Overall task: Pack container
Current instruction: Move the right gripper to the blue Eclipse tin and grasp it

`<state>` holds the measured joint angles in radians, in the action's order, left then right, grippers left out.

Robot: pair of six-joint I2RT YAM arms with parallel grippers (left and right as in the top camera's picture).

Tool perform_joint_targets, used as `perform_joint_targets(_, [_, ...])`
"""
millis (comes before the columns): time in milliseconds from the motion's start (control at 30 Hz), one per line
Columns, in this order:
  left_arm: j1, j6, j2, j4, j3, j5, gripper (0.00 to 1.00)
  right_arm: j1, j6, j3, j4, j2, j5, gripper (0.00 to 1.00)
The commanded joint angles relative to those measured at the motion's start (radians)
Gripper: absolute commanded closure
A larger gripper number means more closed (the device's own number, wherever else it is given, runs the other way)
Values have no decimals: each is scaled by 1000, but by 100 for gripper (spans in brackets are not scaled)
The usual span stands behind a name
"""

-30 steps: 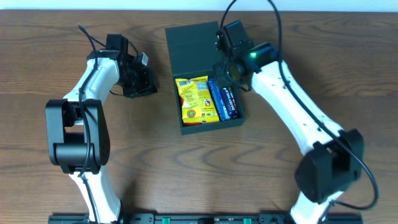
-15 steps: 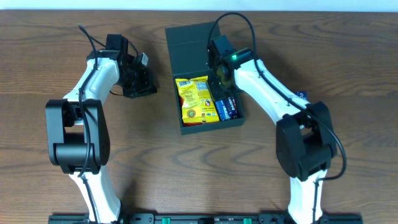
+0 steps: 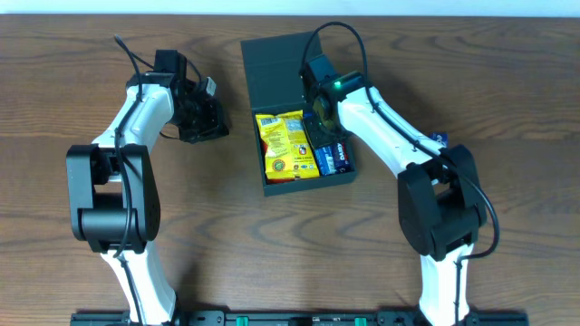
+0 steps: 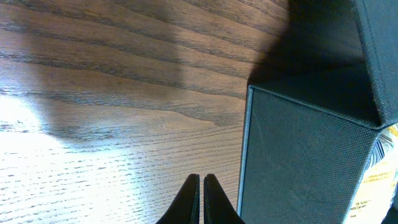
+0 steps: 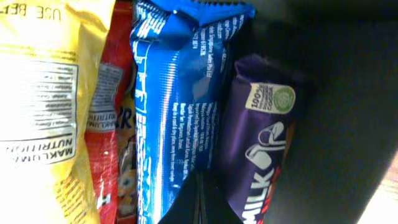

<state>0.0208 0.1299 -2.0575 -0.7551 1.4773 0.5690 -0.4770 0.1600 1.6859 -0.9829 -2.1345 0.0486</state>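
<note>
The dark teal container (image 3: 264, 184) stands at the table's middle with its flap lid (image 3: 276, 63) folded open at the far side. Inside lie a yellow packet (image 3: 283, 145) and a blue packet (image 3: 328, 154). My right gripper (image 3: 317, 116) reaches down into the box. In the right wrist view it (image 5: 199, 190) is shut with nothing in it, tips between the blue packet (image 5: 177, 93) and a purple chocolate bar (image 5: 261, 130). A red packet (image 5: 115, 124) sits beside the yellow one (image 5: 43, 93). My left gripper (image 3: 213, 127) is shut and empty, left of the box; its tips (image 4: 201, 182) hover near the container's outer wall (image 4: 298, 162).
Bare brown wooden table (image 3: 208, 208) surrounds the box on all sides. The right arm's links (image 3: 408, 145) stretch across the table to the box's right. The left arm (image 3: 136, 118) stays on the left side.
My right gripper has moved straight down, into the box among the packets, and the arm has folded closer. The left arm has not moved.
</note>
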Motion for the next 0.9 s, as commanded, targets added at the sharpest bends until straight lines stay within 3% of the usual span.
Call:
perform_joint_targets(0, [-1,-14,-14,-4,10,-3,94,4,10,34,-9,67,-54,99])
perform_joint_targets(267, [-1,-14,-14,-3,10,-3,94,91,-222,61,-38,328,-7,99])
perform_joint_targets(433, [-1,-14,-14,-3,11,-3,94,251,-163,61,-147,422,152,99])
perform_joint_targets(633, [-1,-14,-14,1,10,-3,94,520,-132,-13,-238,399,105,91])
perform_joint_targets(667, [-1,-14,-14,4,10,-3,94,547,-132,-42,-229,391,98,88])
perform_joint_targets(767, [-1,-14,-14,8,10,-3,94,580,-132,-141,-166,371,94,41])
perform_joint_targets(867, [-1,-14,-14,8,10,-3,94,581,-131,-224,-96,352,93,32])
